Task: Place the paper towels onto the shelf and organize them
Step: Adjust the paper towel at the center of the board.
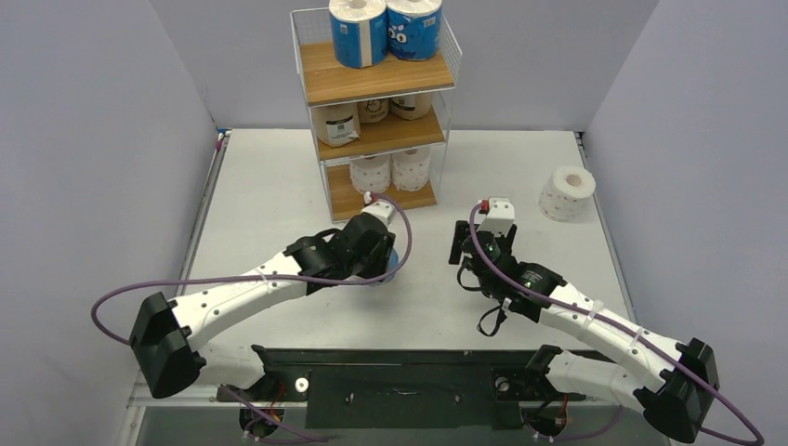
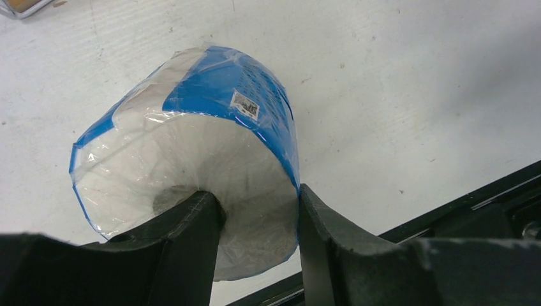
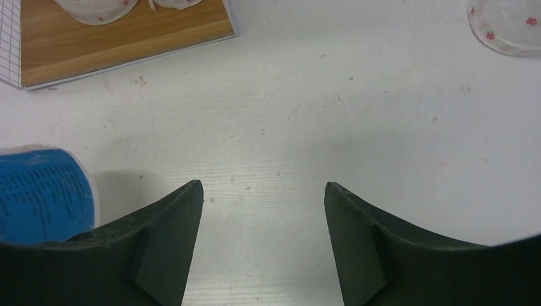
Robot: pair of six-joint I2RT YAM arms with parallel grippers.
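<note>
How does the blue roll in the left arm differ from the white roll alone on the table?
The blue roll wears blue printed wrap; the white roll is white with tiny pink print. The blue roll is pinched by the left end effector, one finger in its core; the white roll stands free on end, untouched. Both are short, hollow-cored rolls.

The left arm point(image 1: 232, 293) and right arm point(image 1: 595, 321) share white links, black joints and loose purple cables point(image 1: 111, 302). The left pincer point(image 2: 258, 204) and right pincer point(image 3: 263, 191) have thick matte black fingers point(image 3: 357, 242).

Robot lab cell, plain grey partition walls point(image 1: 93, 139), scuffed white table point(image 1: 279, 214)
</note>
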